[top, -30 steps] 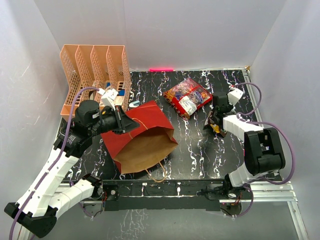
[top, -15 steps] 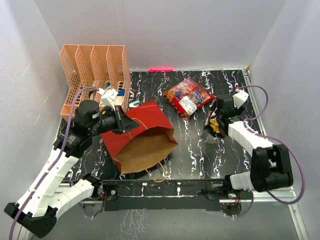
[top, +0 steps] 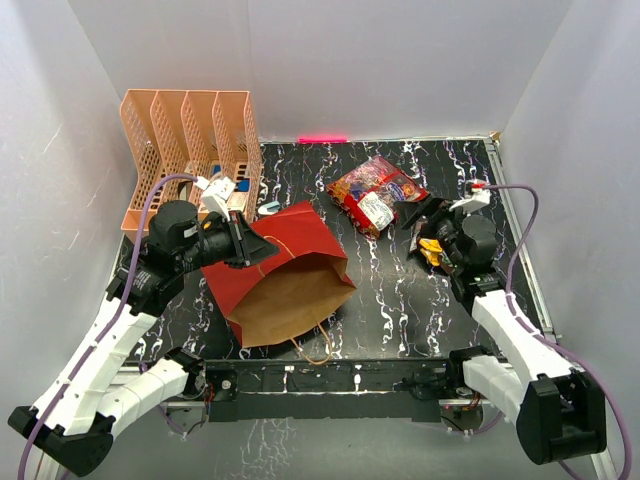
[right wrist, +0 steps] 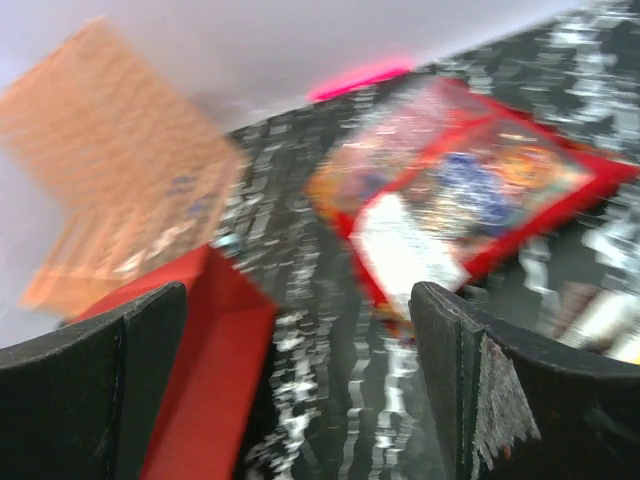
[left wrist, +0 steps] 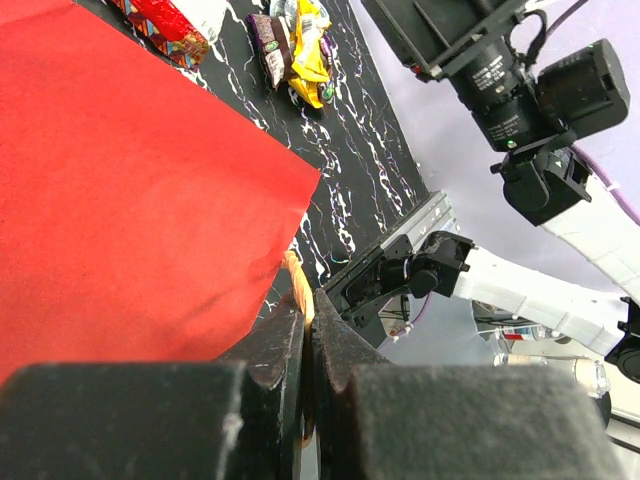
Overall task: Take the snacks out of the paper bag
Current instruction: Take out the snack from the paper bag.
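Nothing is reading clearly anywhere. The white label on the red candy bag is showing only print too small to make out, blurred in the right wrist view. The small packets are showing markings, none legible.

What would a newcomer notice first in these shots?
The big red paper bag lies on its side mid-table, brown mouth facing the near edge, its handle pinched by the left gripper. To its right a red candy bag and a small pile of packets sit out on the black marbled table, the right gripper open beside them.
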`<state>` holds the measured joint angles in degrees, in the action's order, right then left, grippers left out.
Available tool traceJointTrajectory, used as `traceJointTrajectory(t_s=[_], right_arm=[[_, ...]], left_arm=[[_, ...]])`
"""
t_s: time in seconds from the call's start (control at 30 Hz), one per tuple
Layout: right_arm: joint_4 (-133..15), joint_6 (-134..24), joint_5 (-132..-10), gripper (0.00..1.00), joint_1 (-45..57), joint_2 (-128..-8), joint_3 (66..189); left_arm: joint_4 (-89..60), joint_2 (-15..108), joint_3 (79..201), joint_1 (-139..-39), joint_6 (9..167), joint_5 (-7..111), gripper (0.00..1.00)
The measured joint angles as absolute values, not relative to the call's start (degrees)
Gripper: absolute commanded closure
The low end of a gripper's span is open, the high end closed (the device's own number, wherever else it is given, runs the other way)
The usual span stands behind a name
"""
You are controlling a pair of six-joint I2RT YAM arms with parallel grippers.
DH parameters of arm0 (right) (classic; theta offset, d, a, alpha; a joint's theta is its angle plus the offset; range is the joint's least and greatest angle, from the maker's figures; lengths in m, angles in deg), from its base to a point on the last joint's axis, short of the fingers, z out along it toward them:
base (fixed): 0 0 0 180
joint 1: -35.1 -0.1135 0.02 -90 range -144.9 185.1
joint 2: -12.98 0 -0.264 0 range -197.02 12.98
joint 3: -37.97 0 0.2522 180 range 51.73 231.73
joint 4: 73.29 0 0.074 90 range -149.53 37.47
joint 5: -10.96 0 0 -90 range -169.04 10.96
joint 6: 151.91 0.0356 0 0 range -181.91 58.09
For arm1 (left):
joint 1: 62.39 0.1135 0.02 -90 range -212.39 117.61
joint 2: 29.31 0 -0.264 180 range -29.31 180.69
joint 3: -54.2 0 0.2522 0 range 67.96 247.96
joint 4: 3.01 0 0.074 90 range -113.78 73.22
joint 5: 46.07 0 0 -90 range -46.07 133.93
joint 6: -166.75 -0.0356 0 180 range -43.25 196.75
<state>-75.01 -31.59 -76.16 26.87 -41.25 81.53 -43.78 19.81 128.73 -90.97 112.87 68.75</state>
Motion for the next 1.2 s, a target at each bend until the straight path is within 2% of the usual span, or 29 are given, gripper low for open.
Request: traceJointTrajectory(t_s=[0.13,0.3,0.5,0.67,0.9,1.2], right_arm=[[-80.2,-28.8,-62.3,0.02,22.9,-40.6,82.7],[-79.8,-36.5,-54.0,0.02,4.9,-40.5,87.7],[-74.8,-59.5,-54.8,0.02,-19.2,-38.7,88.6],[-75.2,-79.9,-62.4,0.02,-30.9,-40.8,85.9],[-90.4,-101.2,-74.3,0.01,-35.7,-60.0,81.6],[-120.6,-110.8,-83.4,0.21,-35.8,-88.8,83.6]], left_arm=[[-43.7,19.8,128.7,-91.0,112.9,68.8,1.00],[-42.8,20.4,128.7,-91.0,112.9,69.0,1.00],[-42.2,21.3,128.7,-91.0,112.9,69.4,1.00],[-42.2,21.6,128.7,-91.0,112.9,69.4,1.00],[-43.1,21.7,128.7,-91.0,112.7,69.2,1.00],[-45.1,20.7,128.8,-91.0,112.7,68.5,1.00]])
